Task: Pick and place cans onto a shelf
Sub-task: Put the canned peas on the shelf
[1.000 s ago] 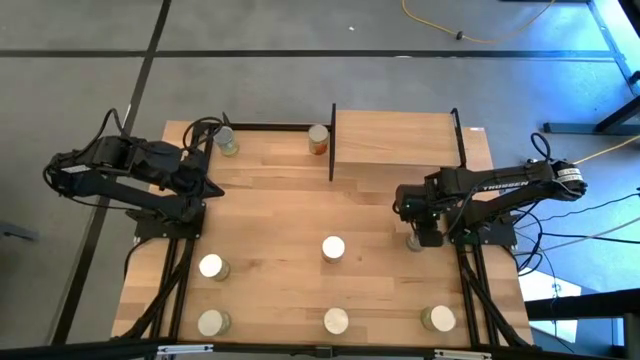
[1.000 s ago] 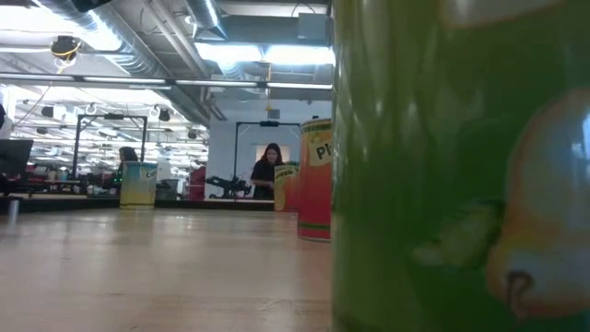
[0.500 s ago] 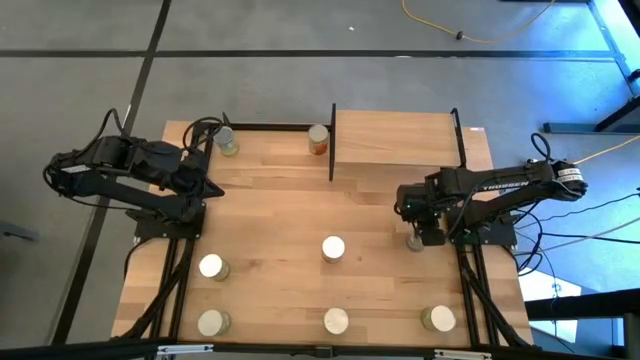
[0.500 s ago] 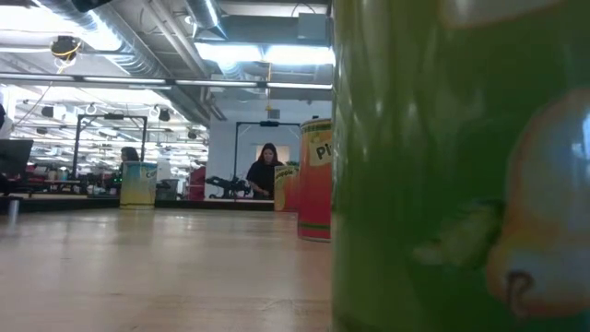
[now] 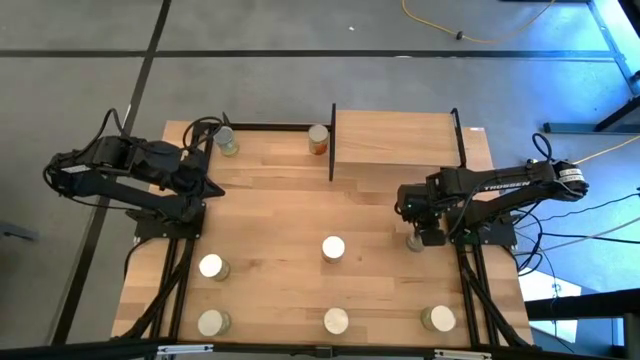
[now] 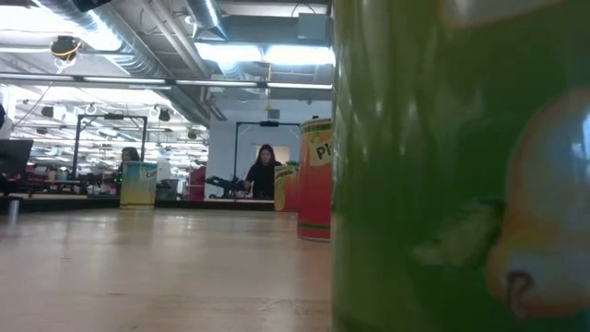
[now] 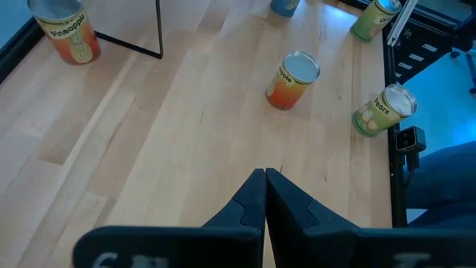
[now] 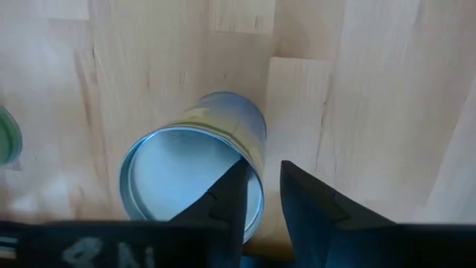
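Observation:
Eight cans stand upright on the wooden table. Two stand at the far edge (image 5: 228,143) (image 5: 318,138), left of the shelf (image 5: 395,150) with its black upright side panel (image 5: 332,145). Several stand nearer, among them one mid-table (image 5: 333,248). My right gripper (image 5: 424,236) hangs over a can (image 5: 412,241) near the right edge. In the right wrist view that can (image 8: 190,175) shows its shiny top, and my right gripper (image 8: 262,170) has a narrow gap and stands over the can's rim. My left gripper (image 7: 265,173) is shut and empty at the table's left (image 5: 207,186). My right gripper points down over the can's rim (image 8: 253,160). One finger (image 8: 227,197) lies over the edge of the shiny top, and the other (image 8: 305,201) is past the can's side. I cannot tell whether either finger touches the can.
In the low view a green-labelled can (image 6: 461,166) stands very close and hides the picture's right half. An orange-red can (image 6: 315,180) and a yellow one (image 6: 138,184) stand farther off. A person (image 6: 265,171) stands in the room behind the table.

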You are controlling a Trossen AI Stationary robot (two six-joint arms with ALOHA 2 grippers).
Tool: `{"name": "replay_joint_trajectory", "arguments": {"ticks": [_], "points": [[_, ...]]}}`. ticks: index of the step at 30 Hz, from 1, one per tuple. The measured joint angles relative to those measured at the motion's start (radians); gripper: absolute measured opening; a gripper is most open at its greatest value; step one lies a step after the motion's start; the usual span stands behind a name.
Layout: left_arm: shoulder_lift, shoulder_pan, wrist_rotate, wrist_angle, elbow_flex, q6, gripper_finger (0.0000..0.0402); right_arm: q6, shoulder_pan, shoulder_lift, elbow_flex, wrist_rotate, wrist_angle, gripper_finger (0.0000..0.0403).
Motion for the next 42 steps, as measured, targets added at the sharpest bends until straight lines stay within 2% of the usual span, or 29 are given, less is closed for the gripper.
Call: {"name": "replay_joint_trajectory", "arguments": {"ticks": [7,34,42], "points": [[0.000,0.000,0.000,0.000,0.000,0.000,0.0000,0.000,0.000,0.001,-0.001,-0.005,0.000,0.0057],[0.000,0.000,0.000,0.000,0.000,0.004,0.0000,-0.016,0.000,0.003,-0.002,-0.049,0.005,0.0052],[0.000,0.000,0.000,0.000,0.000,0.004,0.0000,0.005,0.000,0.006,0.041,-0.062,0.003,0.0050]]}}
